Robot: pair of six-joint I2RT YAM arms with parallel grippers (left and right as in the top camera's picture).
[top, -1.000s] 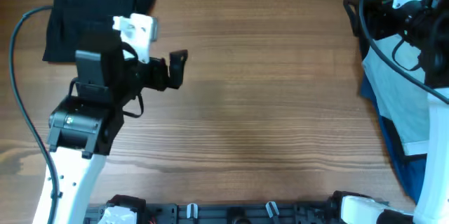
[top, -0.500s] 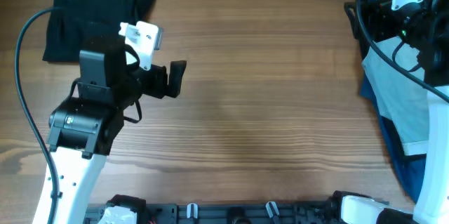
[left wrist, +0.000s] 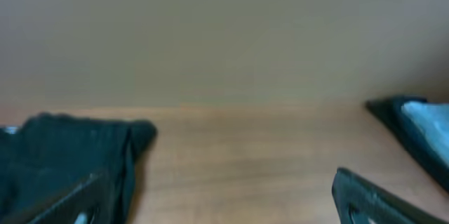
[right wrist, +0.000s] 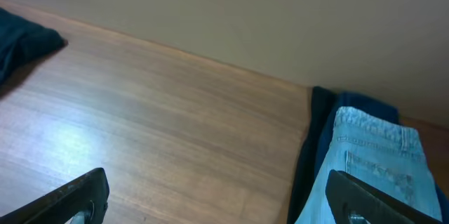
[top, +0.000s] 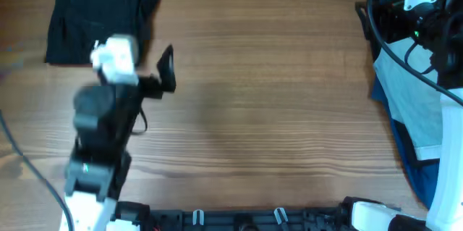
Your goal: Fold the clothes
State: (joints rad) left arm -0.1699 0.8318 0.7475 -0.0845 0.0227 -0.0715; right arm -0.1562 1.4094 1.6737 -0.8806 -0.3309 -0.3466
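A folded black garment (top: 101, 14) lies at the table's far left corner; it also shows in the left wrist view (left wrist: 63, 154) and in the right wrist view (right wrist: 21, 41). A pile of clothes with light blue jeans (top: 409, 101) on top lies at the right edge, also seen in the right wrist view (right wrist: 372, 154). My left gripper (top: 166, 66) is open and empty over bare wood, just right of the black garment; its fingers (left wrist: 224, 210) are wide apart. My right gripper (top: 364, 17) is open and empty beside the pile's far end (right wrist: 224, 203).
The wooden table (top: 268, 108) lies between the two garments. Darker blue cloth (top: 416, 166) sits under the jeans at the right edge. A black rail with clips (top: 239, 218) runs along the front edge. The left arm is motion-blurred.
My left arm has swung and pulled back towards the front edge; its gripper moved slightly left and away, still open. The right arm has not moved.
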